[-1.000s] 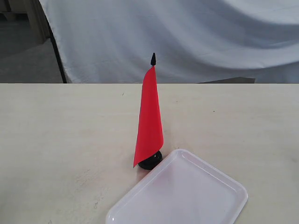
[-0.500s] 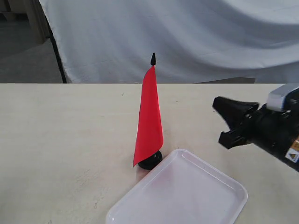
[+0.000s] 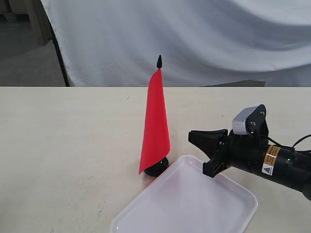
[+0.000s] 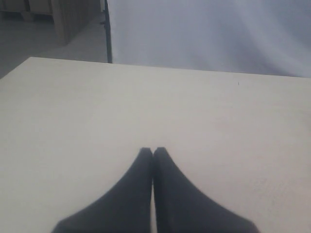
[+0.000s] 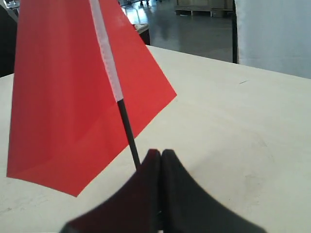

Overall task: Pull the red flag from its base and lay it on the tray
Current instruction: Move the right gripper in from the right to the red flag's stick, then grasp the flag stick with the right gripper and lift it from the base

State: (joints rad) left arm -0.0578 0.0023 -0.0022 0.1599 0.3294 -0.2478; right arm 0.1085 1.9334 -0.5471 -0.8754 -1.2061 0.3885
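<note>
The red flag [image 3: 155,124] stands upright in its small black base [image 3: 157,168], its pointed black tip [image 3: 159,61] uppermost. The translucent white tray [image 3: 146,208] lies right in front of the base. My right gripper [image 3: 191,134] hovers over the tray's far rim, to the right of the flag and apart from it, pointing at it. In the right wrist view that gripper [image 5: 161,152] is shut with nothing in it, and the flag's cloth [image 5: 68,97] and black stick [image 5: 127,128] rise just beyond its tips. My left gripper [image 4: 153,149] is shut over bare table.
The pale table [image 3: 63,145] stretches wide to the left of the flag and behind it. A white cloth backdrop [image 3: 194,39] hangs past the table's far edge. The left arm does not show in the exterior view.
My right arm came in from the right, then moved left and lower towards the flag, ending over the tray's far rim. Flag, base and tray have not moved.
</note>
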